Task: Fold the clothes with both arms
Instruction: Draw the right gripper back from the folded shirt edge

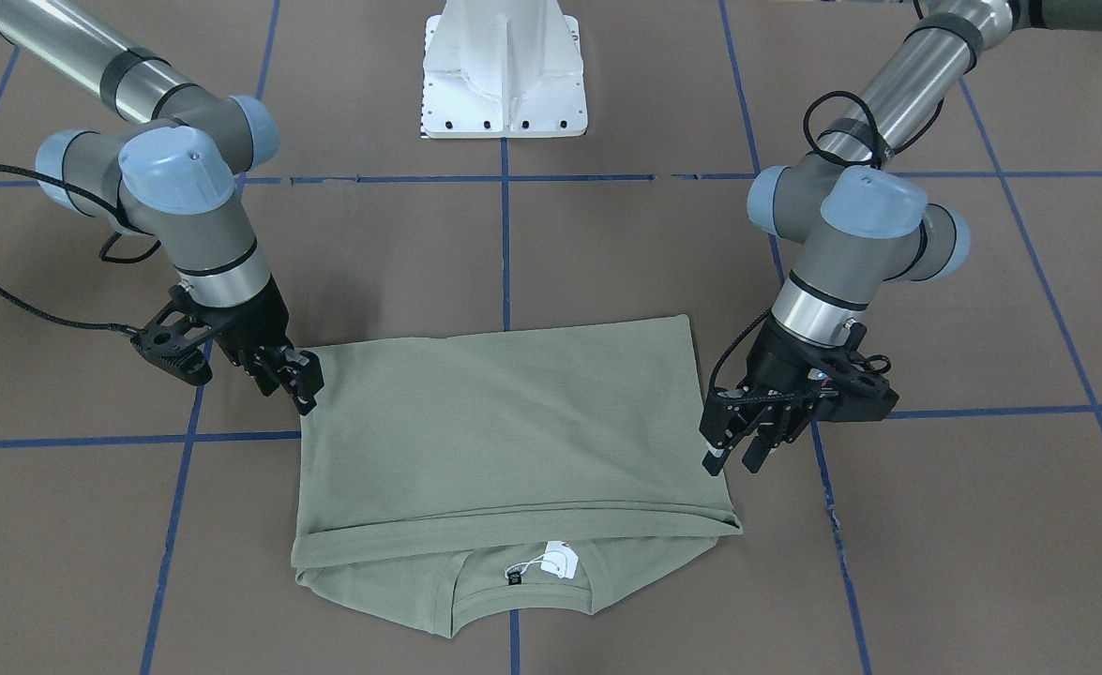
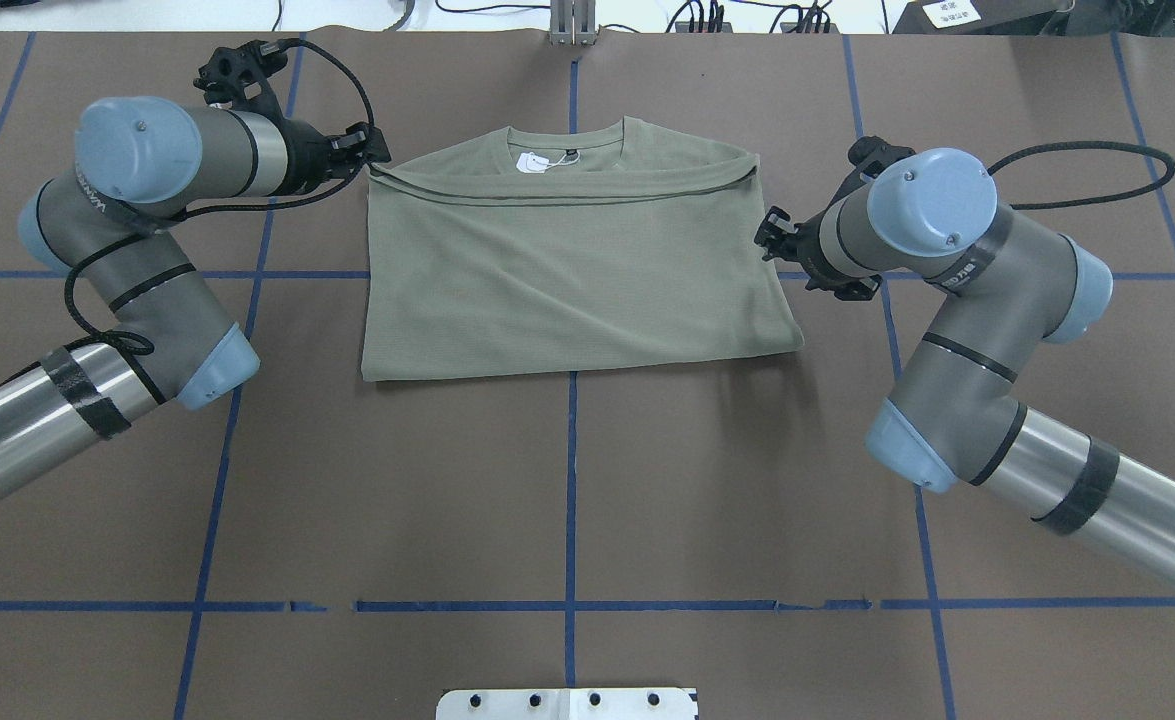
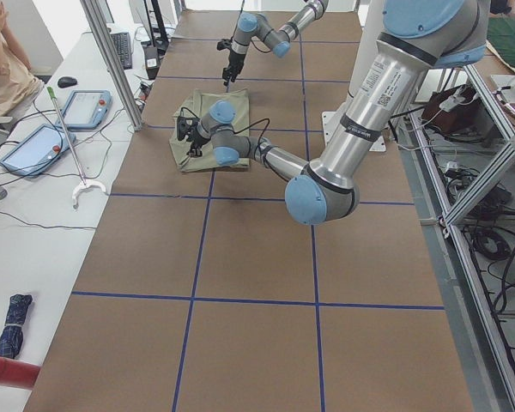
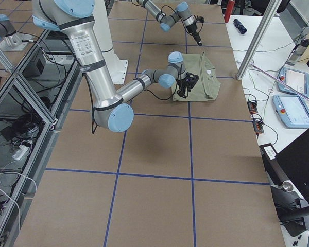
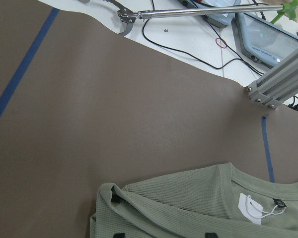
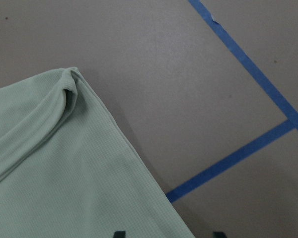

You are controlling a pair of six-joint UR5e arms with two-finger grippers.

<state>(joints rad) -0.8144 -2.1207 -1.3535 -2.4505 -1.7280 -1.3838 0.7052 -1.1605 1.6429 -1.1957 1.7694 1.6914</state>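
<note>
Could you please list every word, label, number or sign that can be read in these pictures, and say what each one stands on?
Nothing can be read with confidence.
Hang tag at the neck of the shirt: white, no print shows.
Neck label, black: too small.
Lettering on the left arm and on the right arm: blurred.
Sticker on the near arm in the exterior left view: too small.
Paper sign beyond the table: blurred.

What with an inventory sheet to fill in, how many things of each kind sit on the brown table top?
Shirt: 1
Paper tag: 1
Robot arms: 2 (left arm, right arm)
White base: 1
Total: 5
</note>
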